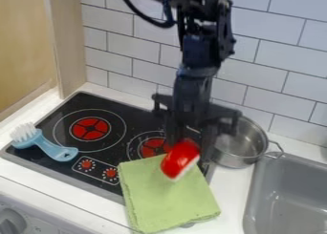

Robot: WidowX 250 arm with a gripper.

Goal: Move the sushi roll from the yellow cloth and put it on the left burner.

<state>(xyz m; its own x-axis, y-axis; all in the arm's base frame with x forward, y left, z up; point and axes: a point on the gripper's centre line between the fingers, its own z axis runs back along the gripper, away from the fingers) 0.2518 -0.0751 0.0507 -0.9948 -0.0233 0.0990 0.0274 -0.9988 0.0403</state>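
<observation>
Black stovetop [121, 152] spans left to centre. Grey sink [290, 195] is lower right. Claw [190, 151] hangs at centre. Green cloth [166, 204] overlaps stovetop, lower centre; metal pot [237, 157] right of claw; blue brush [59, 152] far left. Red sushi roll [179, 161] is tilted above cloth, gripped by claw.

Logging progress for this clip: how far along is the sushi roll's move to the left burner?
Looks done: the grasp, with the gripper's jaws around the red sushi roll.
In hand: taking it off the cloth; it tilts over the upper part, and I cannot tell whether it is fully clear.
Left: carrying it to the left burner, setting it down and releasing.
</observation>
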